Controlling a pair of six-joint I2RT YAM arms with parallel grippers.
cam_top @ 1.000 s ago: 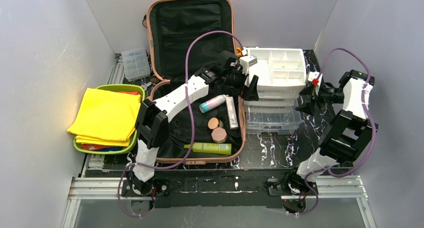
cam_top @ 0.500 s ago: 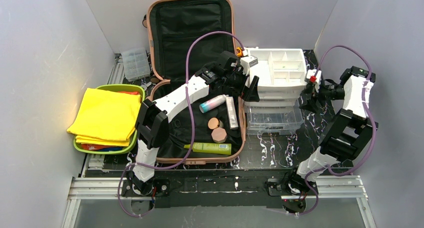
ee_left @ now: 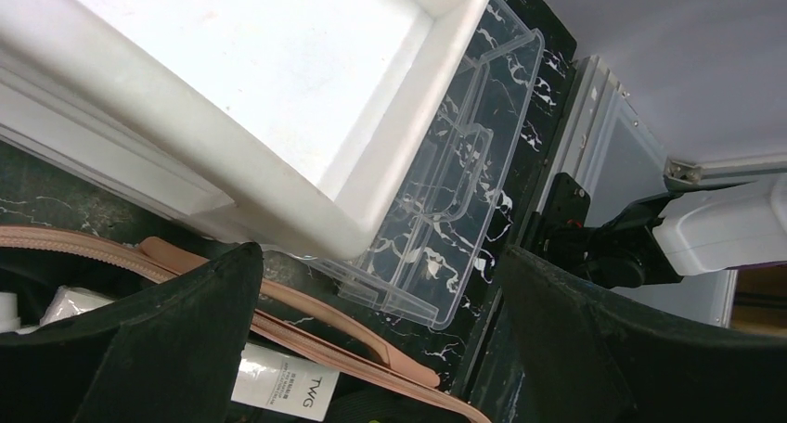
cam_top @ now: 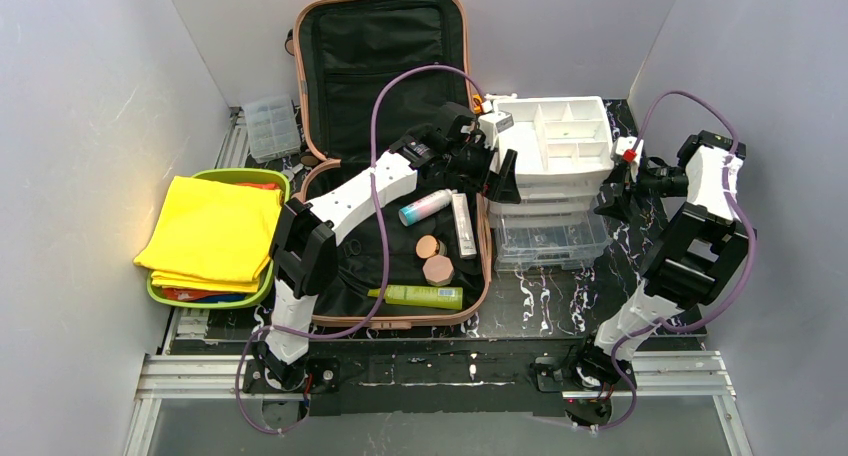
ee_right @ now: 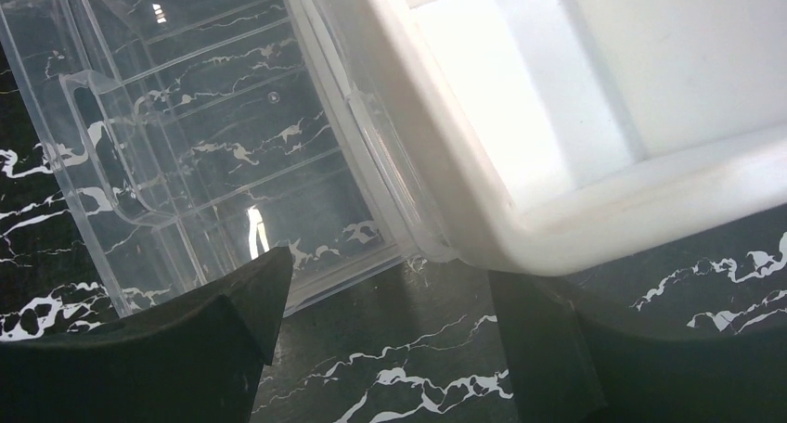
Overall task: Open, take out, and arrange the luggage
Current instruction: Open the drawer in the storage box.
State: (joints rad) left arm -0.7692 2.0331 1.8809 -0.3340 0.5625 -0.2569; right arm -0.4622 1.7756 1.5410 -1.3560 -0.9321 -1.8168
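Luggage (cam_top: 380, 46) open, toiletries (cam_top: 420, 296) inside, cloth (cam_top: 210, 231) in tray (cam_top: 205, 302)

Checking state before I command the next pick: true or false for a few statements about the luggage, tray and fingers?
1. The luggage lies open. True.
2. The left fingers hold the spray bottle. False: they are open and empty; the bottle lies in the luggage.
3. A yellow cloth lies on the green tray. True.
4. The luggage is emptied. False: a green tube, among others, lies inside.
5. The right fingers are open. True.
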